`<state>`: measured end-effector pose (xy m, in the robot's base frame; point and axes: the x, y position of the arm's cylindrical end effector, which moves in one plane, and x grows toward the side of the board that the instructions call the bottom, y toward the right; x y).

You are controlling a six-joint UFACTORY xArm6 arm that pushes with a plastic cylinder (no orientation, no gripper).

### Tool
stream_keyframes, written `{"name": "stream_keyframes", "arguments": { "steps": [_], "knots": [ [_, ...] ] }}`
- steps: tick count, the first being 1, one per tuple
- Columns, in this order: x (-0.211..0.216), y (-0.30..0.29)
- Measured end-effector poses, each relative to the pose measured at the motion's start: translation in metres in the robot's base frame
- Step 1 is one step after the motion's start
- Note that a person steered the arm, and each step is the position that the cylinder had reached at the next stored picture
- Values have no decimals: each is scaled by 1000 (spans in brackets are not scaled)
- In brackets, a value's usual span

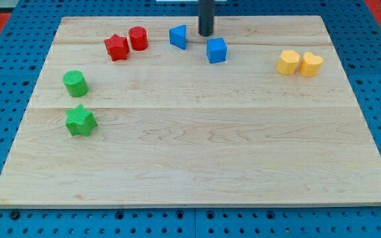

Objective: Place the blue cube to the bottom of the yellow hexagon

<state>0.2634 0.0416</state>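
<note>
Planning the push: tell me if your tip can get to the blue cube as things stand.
Probably yes. My tip sits just above and left of the blue cube, with bare board between them; the blue triangle lies off to the left.

Two red blocks (127,43), two blue (198,43), two yellow (299,63), two green (78,102).

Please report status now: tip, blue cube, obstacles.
My tip just above-left of blue cube, not touching. Yellow hexagon far to view's right. Path clear.

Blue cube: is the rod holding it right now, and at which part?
Nothing is held. My tip rests on the board just above the blue cube, with a small gap, between it and the blue triangular block.
</note>
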Motion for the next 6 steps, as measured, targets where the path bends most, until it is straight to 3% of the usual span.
{"name": "stream_keyframes", "arguments": {
  "steps": [1,4,5,6],
  "knots": [
    [60,-12],
    [74,54],
    [135,54],
    [116,-20]
  ]
}}
